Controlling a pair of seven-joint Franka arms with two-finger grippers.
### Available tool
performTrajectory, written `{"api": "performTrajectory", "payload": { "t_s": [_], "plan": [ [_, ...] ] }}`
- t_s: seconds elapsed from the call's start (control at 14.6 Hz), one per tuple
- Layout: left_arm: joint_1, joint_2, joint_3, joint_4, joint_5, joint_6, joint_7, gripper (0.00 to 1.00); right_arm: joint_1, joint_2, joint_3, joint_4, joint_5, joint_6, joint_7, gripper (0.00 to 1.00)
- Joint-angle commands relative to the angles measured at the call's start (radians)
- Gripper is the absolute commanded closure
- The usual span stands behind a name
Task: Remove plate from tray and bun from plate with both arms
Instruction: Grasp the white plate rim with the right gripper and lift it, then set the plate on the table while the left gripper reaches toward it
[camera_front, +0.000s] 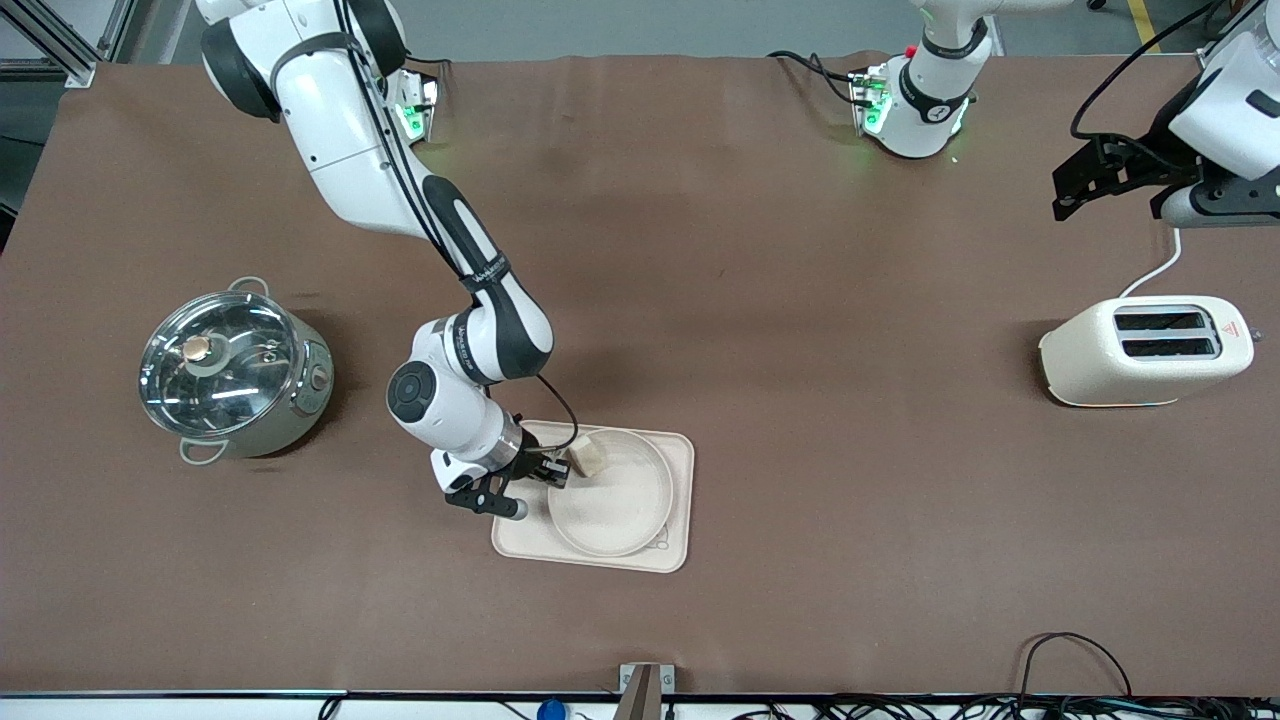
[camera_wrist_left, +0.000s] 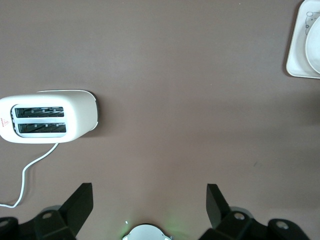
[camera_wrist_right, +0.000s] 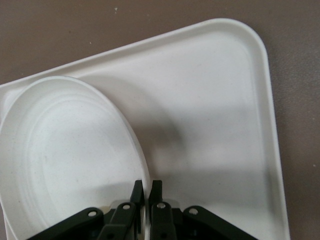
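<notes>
A brown mat (camera_front: 760, 300) covers the table from edge to edge, cables trailing along its edge nearest the front camera. On it, the cream tray (camera_front: 680, 500) carries the plate (camera_front: 610, 500), whose rim the right gripper (camera_front: 548, 473) pinches between closed fingers (camera_wrist_right: 136, 194) — the bun (camera_front: 587, 456) sits at the plate's rim, just beside that gripper. A lidded steel pot (camera_front: 232, 372) stands toward the right arm's end, a cream toaster (camera_front: 1150, 350) with 2 slots toward the left arm's. The left gripper (camera_wrist_left: 149, 202) hangs over bare mat near the toaster, jaws spread wide.
</notes>
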Motion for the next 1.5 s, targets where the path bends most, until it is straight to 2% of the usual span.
{"api": "performTrajectory", "payload": {
  "t_s": [0.0,0.27,0.48,0.61,0.75,0.89,0.96,1.16,1.3,1.43],
  "plan": [
    [-0.001,0.000,-0.013,0.008,0.017,-0.013,0.008,0.00,-0.009,-0.011,0.001,0.002,0.016,-0.006,-0.001,1.00],
    [-0.003,0.001,-0.013,0.007,0.015,-0.013,0.009,0.00,-0.010,-0.043,0.014,0.002,0.024,-0.023,0.004,1.00],
    [-0.001,0.000,-0.013,0.008,0.015,-0.013,0.011,0.00,-0.016,-0.126,0.014,-0.021,0.078,-0.161,0.012,1.00],
    [-0.001,0.001,-0.012,0.008,0.015,-0.013,0.009,0.00,-0.007,-0.225,0.023,-0.125,0.111,-0.160,0.004,1.00],
    [-0.001,0.001,-0.013,0.008,0.015,-0.013,0.009,0.00,0.017,-0.348,0.030,-0.284,0.134,-0.139,-0.011,1.00],
    [-0.001,0.000,-0.013,0.010,0.015,-0.013,0.009,0.00,0.065,-0.468,0.059,-0.514,0.138,0.016,-0.059,1.00],
    [-0.001,0.000,-0.012,0.010,0.014,-0.013,0.008,0.00,0.076,-0.517,0.098,-0.637,0.139,0.118,-0.073,1.00],
    [-0.003,-0.002,-0.013,0.010,0.014,-0.013,0.006,0.00,0.073,-0.592,0.211,-0.867,0.139,0.309,-0.074,1.00],
    [-0.003,0.000,-0.015,0.008,0.006,-0.013,0.005,0.00,0.070,-0.615,0.259,-0.944,0.139,0.374,-0.074,1.00],
    [-0.013,0.007,-0.039,0.005,0.002,-0.010,-0.018,0.00,0.069,-0.612,0.276,-0.985,0.139,0.433,-0.076,1.00]
  ]
}}
